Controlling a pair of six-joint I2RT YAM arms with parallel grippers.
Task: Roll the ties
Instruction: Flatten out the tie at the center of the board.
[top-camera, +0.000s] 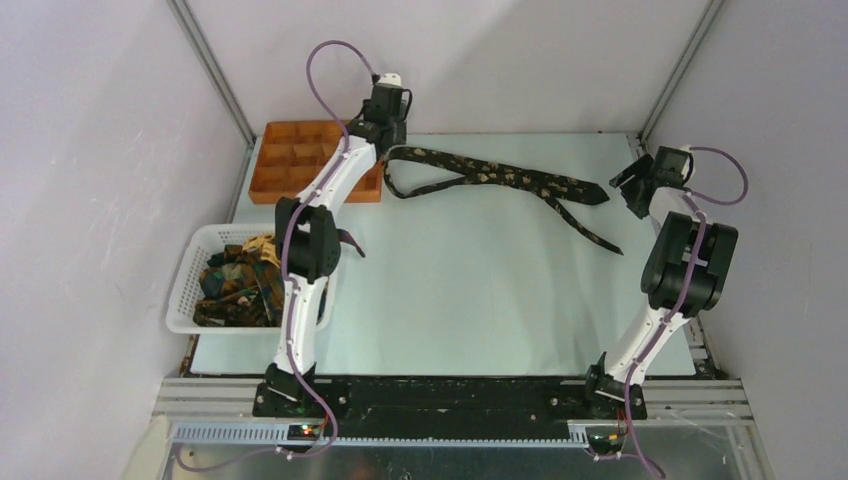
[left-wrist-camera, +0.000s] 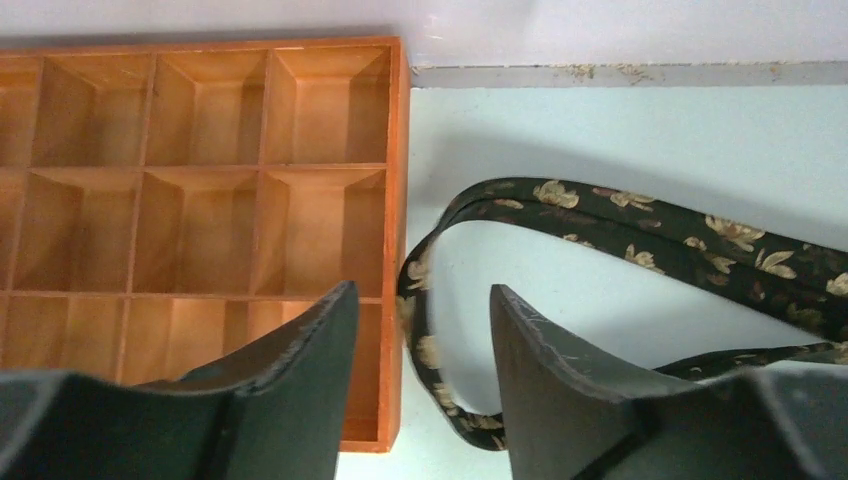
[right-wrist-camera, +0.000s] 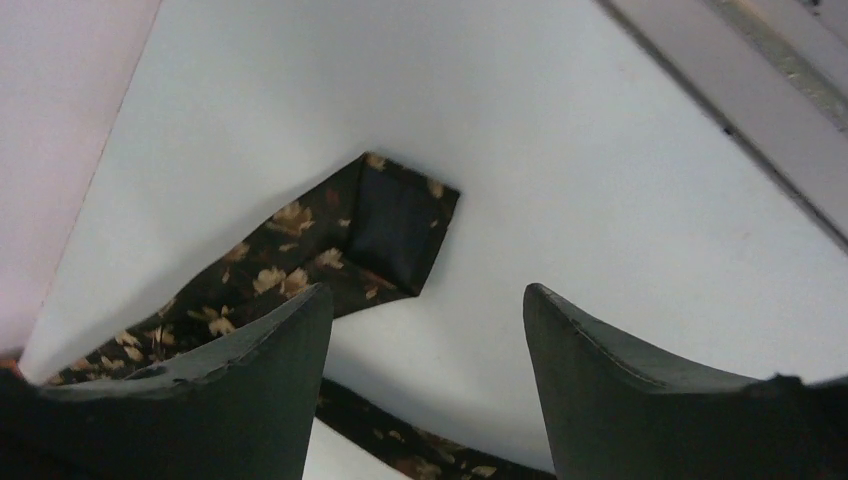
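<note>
One tie (top-camera: 500, 178) lies on the table (top-camera: 480, 300), bent in two. Its bend sits just beside the tray (top-camera: 268, 186), near the left tool (left-wrist-camera: 421, 295). Its wide end lies near the right tool (right-wrist-camera: 428, 292). Both tools stand wide and hold nothing. More ties (top-camera: 240, 280) sit in the basket (top-camera: 183, 292).

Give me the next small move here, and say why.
Probably lower the left gripper onto the bend of the tie beside the orange compartment tray and pinch it to start rolling: the tie lies doubled on the table, and this gripper and the right gripper hover open, empty.
</note>
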